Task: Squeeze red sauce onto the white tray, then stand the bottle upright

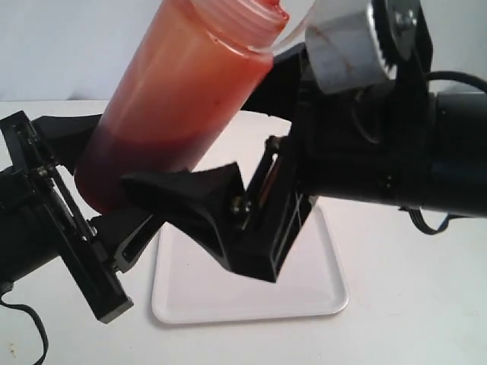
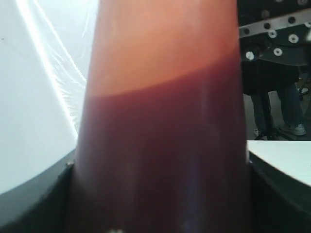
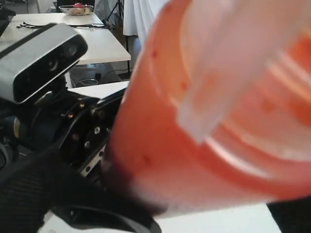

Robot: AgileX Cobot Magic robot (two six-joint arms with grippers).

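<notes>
The bottle (image 1: 183, 99) hangs tilted in the air, close in front of the exterior camera, its top leaning up and right out of frame. Dark red sauce has pooled at its lower end. My left gripper (image 1: 95, 186) is shut on that lower end; in the left wrist view the bottle (image 2: 160, 121) fills the space between the left gripper's (image 2: 160, 204) black fingers. My right gripper (image 1: 228, 137) straddles the bottle's middle, one finger (image 1: 190, 194) in front and one behind, not gripping it. The orange bottle (image 3: 194, 121) fills the right wrist view. The white tray (image 1: 304, 289) lies flat below. The nozzle is hidden.
The white tabletop (image 1: 426, 304) spreads around the tray. The left arm's grey wrist camera (image 3: 39, 58) sits close to the bottle. The right arm's bulky black body (image 1: 411, 144) takes up the right side above the table.
</notes>
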